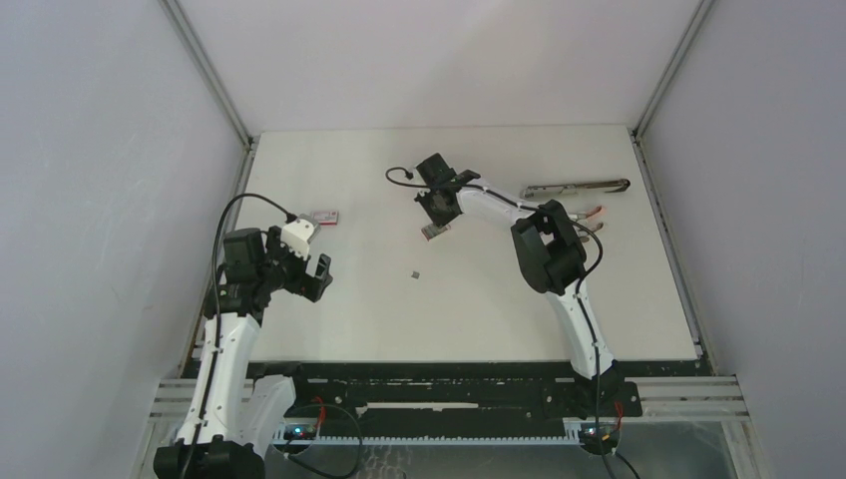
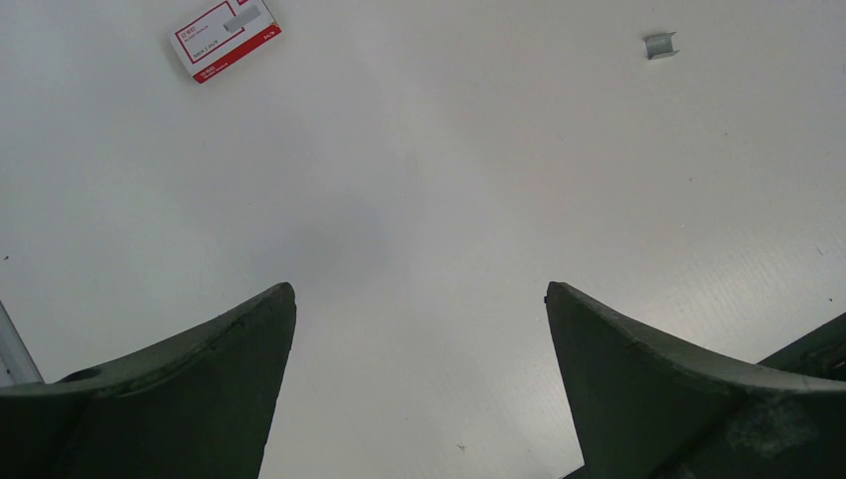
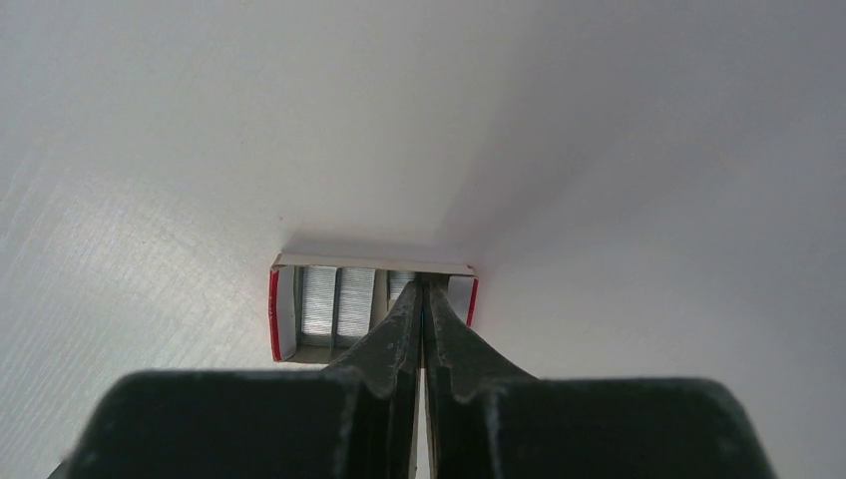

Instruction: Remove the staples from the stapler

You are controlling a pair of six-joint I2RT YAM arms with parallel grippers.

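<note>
top view gives the whole layout; stapler (image 1: 576,187) lies far right on the tabletop (image 1: 479,309), swung open flat, well apart from both hands; neither wrist view shows it; something red-tipped (image 1: 596,212) sits just near of it, half hidden behind the right arm's elbow, can't tell what it is

loose staple strip (image 1: 415,273) sits mid-tabletop between the two arms, touching nothing; left wrist view catches it too, top right (image 2: 659,45), a small grey U-section piece; right wrist view doesn't

closed red-and-white box (image 1: 326,216) lies just far of the left hand (image 1: 304,276); left wrist view shows it label up and skewed at top left

only the right wrist view shows inside the second box (image 3: 283,317): open, grey staple strips (image 3: 334,304) packed side by side; from the top it's just a small blob under the right hand (image 1: 436,222)

left arm: folded up at the left edge, hand hovering over bare tabletop; fingers (image 2: 200,379) spread wide, nothing between them

right arm: stretched out to far centre, wrist pitched down; fingers pressed together, tips poked into the open box toward its right side; whether a strip is pinched at the tips, can't tell
</note>
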